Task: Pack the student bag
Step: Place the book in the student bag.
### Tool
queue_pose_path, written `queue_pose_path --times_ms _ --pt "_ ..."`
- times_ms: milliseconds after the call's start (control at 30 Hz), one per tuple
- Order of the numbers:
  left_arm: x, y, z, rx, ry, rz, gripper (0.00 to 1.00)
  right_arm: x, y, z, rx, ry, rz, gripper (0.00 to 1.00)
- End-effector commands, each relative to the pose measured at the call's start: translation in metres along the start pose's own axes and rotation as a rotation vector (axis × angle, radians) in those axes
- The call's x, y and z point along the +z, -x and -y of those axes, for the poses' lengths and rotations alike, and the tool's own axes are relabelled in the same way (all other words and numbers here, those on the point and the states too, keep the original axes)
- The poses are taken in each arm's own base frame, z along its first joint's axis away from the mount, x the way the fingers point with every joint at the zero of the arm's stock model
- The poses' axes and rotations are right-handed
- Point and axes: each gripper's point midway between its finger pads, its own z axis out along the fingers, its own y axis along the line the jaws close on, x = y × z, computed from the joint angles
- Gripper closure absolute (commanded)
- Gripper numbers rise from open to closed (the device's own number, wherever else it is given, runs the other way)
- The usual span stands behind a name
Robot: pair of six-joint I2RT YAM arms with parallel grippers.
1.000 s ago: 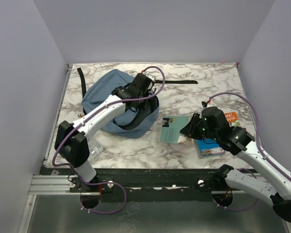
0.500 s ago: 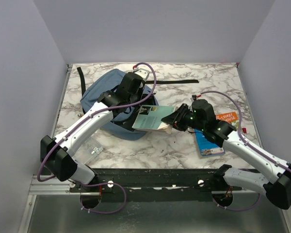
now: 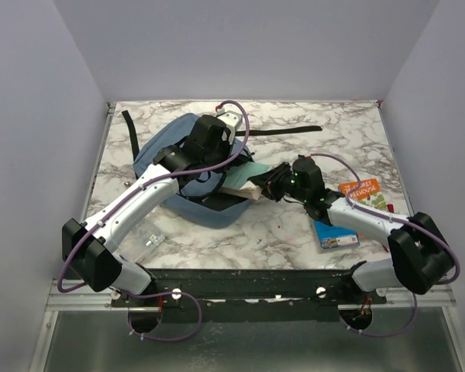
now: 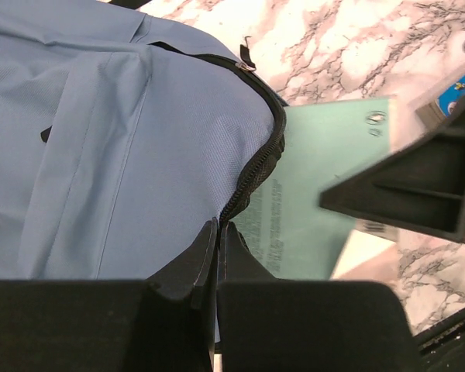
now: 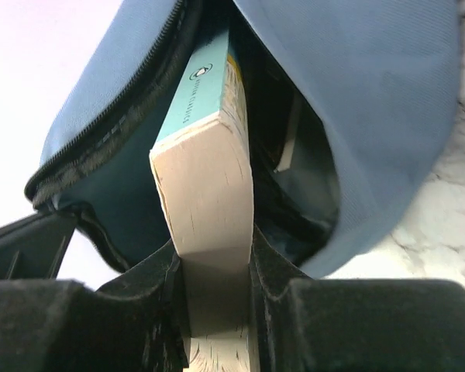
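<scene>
The bag (image 3: 156,151) lies on the marble bench (image 3: 325,124), left of centre in the overhead view, its zipped mouth facing right. A black strap (image 3: 283,131) trails from it toward the upper right. The left arm (image 3: 139,198) reaches over the bag from the lower left; its jaws are closed, pinching the bag's zip edge at the bottom centre of the left wrist view. The right arm (image 3: 356,217) stretches in from the right, its jaws gripping a thick teal book (image 5: 205,170) by its page edge. The book's far end is inside the mouth, between the lifted upper flap and the lower edge. At the right of the overhead view, an orange book (image 3: 360,187) and a blue book (image 3: 335,235) lie flat on the bench, apart from the bag
</scene>
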Motion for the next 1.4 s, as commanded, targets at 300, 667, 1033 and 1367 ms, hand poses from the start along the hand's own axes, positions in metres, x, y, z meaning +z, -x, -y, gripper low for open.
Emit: queue_pose_path --times_ms 300,667,1033,1367 --pt "-0.001 0.012 0.026 0.012 -0.146 0.043 1.0 0.081 -0.019 -0.049 -0.193 0.333 0.03 1.0" --pt "0.006 0.008 0.02 0.02 -0.118 0.027 1.0 0.103 -0.057 0.032 -0.299 0.064 -0.153 0.31" --pt "0.011 0.004 0.025 0.02 -0.141 0.001 1.0 0.068 -0.065 0.065 -0.304 -0.022 -0.204 0.47" --pt "0.004 0.006 0.028 0.014 -0.154 0.015 1.0 0.081 -0.01 -0.018 -0.104 0.325 0.149 1.0"
